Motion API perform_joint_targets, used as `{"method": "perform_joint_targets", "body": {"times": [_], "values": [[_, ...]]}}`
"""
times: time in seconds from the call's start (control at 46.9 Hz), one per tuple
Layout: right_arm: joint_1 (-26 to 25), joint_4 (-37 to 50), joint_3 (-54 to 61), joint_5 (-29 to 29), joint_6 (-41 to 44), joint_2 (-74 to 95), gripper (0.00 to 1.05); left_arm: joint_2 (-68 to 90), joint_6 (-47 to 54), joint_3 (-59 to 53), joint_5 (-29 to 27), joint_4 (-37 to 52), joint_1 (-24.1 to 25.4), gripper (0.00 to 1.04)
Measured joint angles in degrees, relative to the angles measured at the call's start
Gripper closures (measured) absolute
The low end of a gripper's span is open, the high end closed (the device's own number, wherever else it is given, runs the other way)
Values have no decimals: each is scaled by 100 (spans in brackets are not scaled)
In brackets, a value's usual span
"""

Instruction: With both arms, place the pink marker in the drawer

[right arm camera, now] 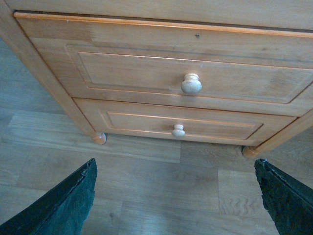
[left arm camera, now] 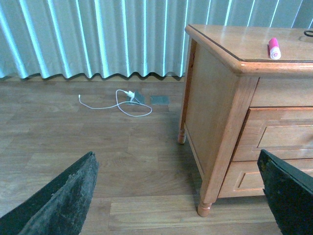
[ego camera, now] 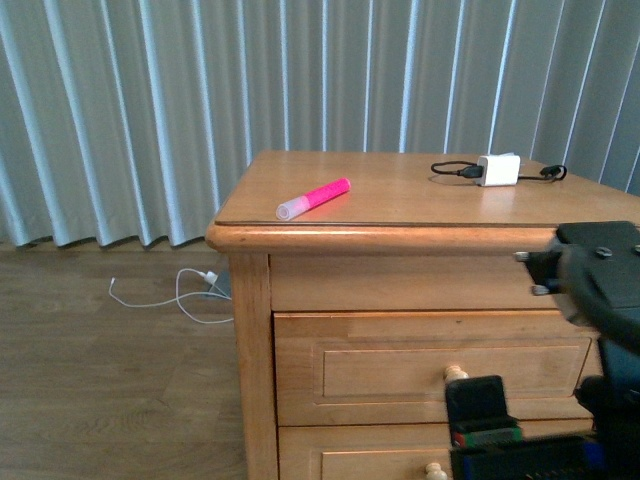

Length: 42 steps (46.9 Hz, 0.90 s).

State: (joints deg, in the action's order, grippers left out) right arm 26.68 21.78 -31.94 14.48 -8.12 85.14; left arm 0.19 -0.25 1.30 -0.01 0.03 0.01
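The pink marker (ego camera: 315, 198) lies on the nightstand top near its front left corner, clear cap toward the edge; the left wrist view shows the pink marker (left arm camera: 274, 48) end-on. Below it, the top drawer (ego camera: 400, 365) is shut, with its round pale knob (ego camera: 455, 373). My right arm (ego camera: 600, 280) hangs low in front of the drawers. The right gripper (right arm camera: 176, 196) is open above the floor, facing the drawer (right arm camera: 146, 73) and its knob (right arm camera: 191, 84). My left gripper (left arm camera: 178, 191) is open and empty, high over the floor in front of the nightstand's left side.
A white charger block (ego camera: 498, 169) with a black cable sits at the back right of the top. A white cable (left arm camera: 122, 100) lies coiled on the wood floor by the curtain. The lower drawer (right arm camera: 178, 128) is shut. A nightstand leg (left arm camera: 204, 208) shows in the left wrist view.
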Motion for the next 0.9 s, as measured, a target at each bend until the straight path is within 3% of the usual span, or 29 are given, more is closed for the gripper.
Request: {"method": "perform_joint_targets", "body": {"times": [0.384,0.895], "values": [[-74,807,-1325,173,387,2041,9,0,0,0,0,0,0,6],[-459,1375,-2306,81,748,3491,9,0,0,0,0,0,0,6]]}}
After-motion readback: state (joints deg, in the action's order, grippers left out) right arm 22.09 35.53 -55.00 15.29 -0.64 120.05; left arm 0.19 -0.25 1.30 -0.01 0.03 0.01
